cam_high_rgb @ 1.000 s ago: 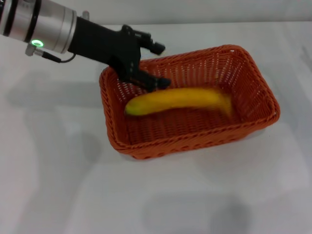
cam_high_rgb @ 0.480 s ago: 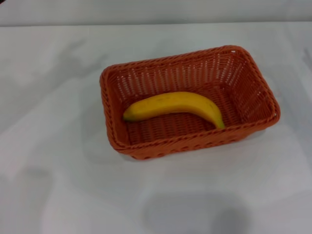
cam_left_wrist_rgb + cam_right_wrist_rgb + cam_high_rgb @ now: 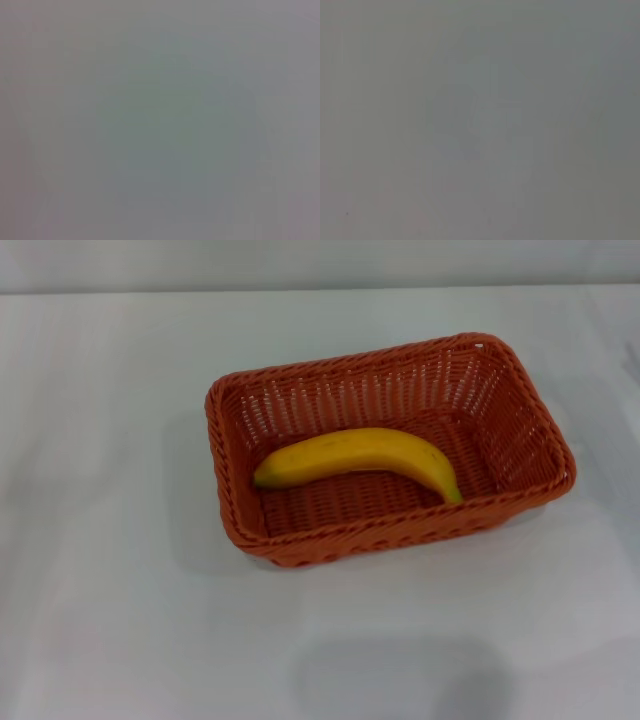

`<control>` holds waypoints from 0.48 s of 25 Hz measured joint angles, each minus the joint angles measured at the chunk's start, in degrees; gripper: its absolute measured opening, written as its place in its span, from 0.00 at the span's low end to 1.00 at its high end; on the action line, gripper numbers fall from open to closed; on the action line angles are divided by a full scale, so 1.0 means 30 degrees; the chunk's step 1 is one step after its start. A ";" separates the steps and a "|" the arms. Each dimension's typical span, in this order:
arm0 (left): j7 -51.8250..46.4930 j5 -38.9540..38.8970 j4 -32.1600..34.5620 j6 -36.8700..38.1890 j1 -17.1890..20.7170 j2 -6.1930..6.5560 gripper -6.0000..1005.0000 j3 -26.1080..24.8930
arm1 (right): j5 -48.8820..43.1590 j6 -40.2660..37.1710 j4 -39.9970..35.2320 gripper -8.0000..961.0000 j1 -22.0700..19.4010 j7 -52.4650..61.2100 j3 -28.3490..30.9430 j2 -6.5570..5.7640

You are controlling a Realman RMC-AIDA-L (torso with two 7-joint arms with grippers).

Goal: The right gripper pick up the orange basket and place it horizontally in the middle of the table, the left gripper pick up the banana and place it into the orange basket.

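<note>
You have the table filling the head view. On it, around the middle, sits the orange basket, long side running left to right. The banana lies inside on the basket floor, curved. Neither gripper shows in any view, so you cannot tell their fingers' state.

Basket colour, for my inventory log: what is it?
Orange woven basket, clearest in the head view.
</note>
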 joint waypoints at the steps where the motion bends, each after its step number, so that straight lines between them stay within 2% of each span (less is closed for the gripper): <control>1: 0.0725 -0.0663 0.0677 -0.0056 0.0498 -0.0018 0.89 -0.0002 | -0.0014 -0.0048 0.0000 0.91 -0.0034 -0.0014 -0.0005 0.0014; 5: 0.4626 -0.2748 0.3427 -0.0329 0.1889 -0.0066 0.89 -0.0002 | -0.0059 -0.0791 0.0003 0.91 -0.0477 -0.0064 -0.0033 0.0039; 8: 0.7157 -0.3120 0.4842 -0.0883 0.2190 -0.0097 0.89 -0.0001 | -0.0071 -0.1373 0.0032 0.91 -0.0882 -0.0147 -0.0033 0.0042; 12: 0.8468 -0.3361 0.5596 -0.1916 0.2408 -0.0134 0.89 -0.0001 | -0.0082 -0.1596 0.0250 0.91 -0.0933 -0.0692 -0.0029 0.0099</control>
